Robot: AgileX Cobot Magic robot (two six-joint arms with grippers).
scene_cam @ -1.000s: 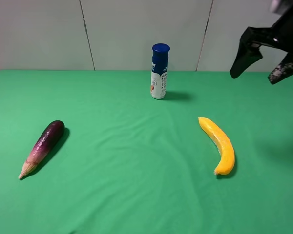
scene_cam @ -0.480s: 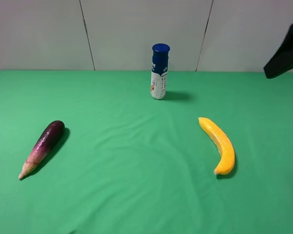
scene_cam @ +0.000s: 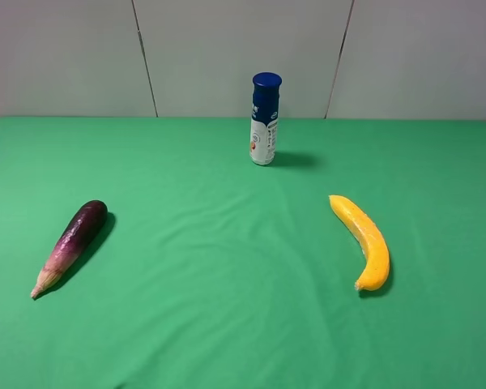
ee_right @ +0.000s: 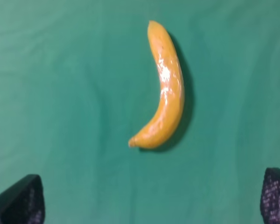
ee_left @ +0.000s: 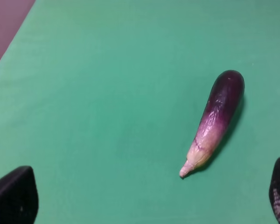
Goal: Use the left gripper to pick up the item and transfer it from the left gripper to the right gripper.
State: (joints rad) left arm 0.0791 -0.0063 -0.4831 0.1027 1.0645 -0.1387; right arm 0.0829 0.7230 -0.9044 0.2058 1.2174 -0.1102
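Note:
The yellow banana (scene_cam: pixel 364 240) lies on the green cloth at the right of the exterior view. It also shows in the right wrist view (ee_right: pixel 164 89), well ahead of my right gripper (ee_right: pixel 147 199), which is open and empty with its fingertips (ee_right: pixel 18 201) wide apart. My left gripper (ee_left: pixel 147 196) is open and empty, with only its fingertips (ee_left: pixel 14 196) showing; the purple eggplant (ee_left: pixel 215 120) lies ahead of it. Neither gripper shows in the exterior view, apart from a dark sliver at the right edge.
The purple eggplant (scene_cam: pixel 71 243) lies at the left of the green cloth (scene_cam: pixel 227 267). A blue-capped white bottle (scene_cam: pixel 264 120) stands upright at the back centre, near the grey wall. The cloth's edge shows in the left wrist view (ee_left: pixel 11 35).
The right arm has withdrawn out of the exterior view past the right edge. The banana, eggplant and bottle have not moved.

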